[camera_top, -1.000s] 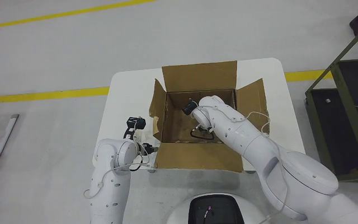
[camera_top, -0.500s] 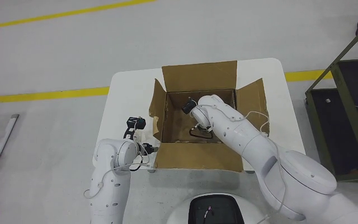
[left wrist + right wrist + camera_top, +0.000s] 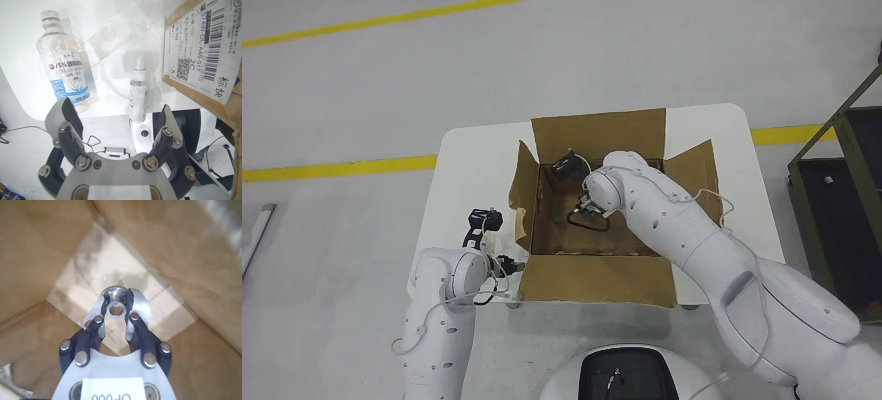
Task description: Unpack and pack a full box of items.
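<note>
A white table [image 3: 474, 165] carries an open cardboard box [image 3: 597, 135], its flaps folded outward. Inside it, the right gripper [image 3: 117, 297] pinches a small metal flanged ring [image 3: 115, 311]. The left gripper [image 3: 116, 106], fingers spread, faces a large clear labelled bottle [image 3: 64, 62] and a small spray bottle [image 3: 139, 94], both on their sides near the box's shipping label [image 3: 198, 47].

Yellow floor line [image 3: 332, 168]; a green cart [image 3: 842, 230] right of the table [image 3: 472, 170].
</note>
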You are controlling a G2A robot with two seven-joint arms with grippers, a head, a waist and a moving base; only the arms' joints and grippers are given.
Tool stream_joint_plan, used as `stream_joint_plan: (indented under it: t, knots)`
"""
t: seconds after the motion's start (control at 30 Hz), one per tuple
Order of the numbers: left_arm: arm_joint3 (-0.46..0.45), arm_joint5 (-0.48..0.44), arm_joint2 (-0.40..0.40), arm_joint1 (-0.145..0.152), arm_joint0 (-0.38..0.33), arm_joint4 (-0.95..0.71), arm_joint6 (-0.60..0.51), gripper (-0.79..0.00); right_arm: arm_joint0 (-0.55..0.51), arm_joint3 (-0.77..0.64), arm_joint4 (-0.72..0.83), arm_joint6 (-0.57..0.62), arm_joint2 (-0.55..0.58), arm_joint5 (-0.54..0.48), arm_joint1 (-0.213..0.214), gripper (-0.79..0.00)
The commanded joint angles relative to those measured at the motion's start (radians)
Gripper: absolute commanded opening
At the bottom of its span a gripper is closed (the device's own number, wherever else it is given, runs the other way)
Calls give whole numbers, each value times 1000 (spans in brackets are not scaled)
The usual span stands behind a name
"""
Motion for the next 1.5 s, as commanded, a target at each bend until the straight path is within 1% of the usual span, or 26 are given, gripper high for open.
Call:
stream_joint_plan:
  t: [0.0, 0.1, 0.17, 0.3, 0.33, 0.4, 0.83, 0.87, 0.97, 1.07, 1.2, 1.37, 1.47]
  knots:
    - [0, 0, 0, 0, 0, 0, 0, 0, -20, -51, 17, -28, 51, -34, 29, -785]
    - [0, 0, 0, 0, 0, 0, 0, 0, -86, -184, 22, -67, 152, -80, 91, -785]
    - [0, 0, 0, 0, 0, 0, 0, 0, -162, -320, 12, -75, 238, -111, 138, -785]
    - [0, 0, 0, 0, 0, 0, 0, 0, -398, -674, 7, -65, 440, -164, 221, -785]
    - [0, 0, 0, 0, 0, 0, 0, 0, -459, -751, 19, -58, 482, -181, 235, -785]
    - [0, 0, 0, 0, 0, 0, 0, 0, -552, -857, 68, -39, 548, -210, 253, -785]
    - [0, 0, 0, 0, 0, 0, 0, 0, -552, -857, 68, -39, 548, -210, 253, -785]
    - [0, 0, 0, 0, 0, 0, 0, 0, -556, -858, 70, -48, 550, -207, 253, -785]
    - [0, 0, 0, 0, 0, 0, 0, 0, -582, -898, 85, -131, 554, -211, 254, -785]
    - [0, 0, 0, 0, 0, 0, 0, 0, -619, -957, 128, -221, 599, -238, 260, -785]
    - [0, 0, 0, 0, 0, 0, 0, 0, -687, -1054, 245, -320, 703, -275, 273, -785]
    - [0, 0, 0, 0, 0, 0, 0, 0, -786, -1130, 439, -391, 837, -344, 289, -785]
    - [0, 0, 0, 0, 0, 0, 0, 0, -844, -1158, 535, -410, 890, -376, 296, -785]
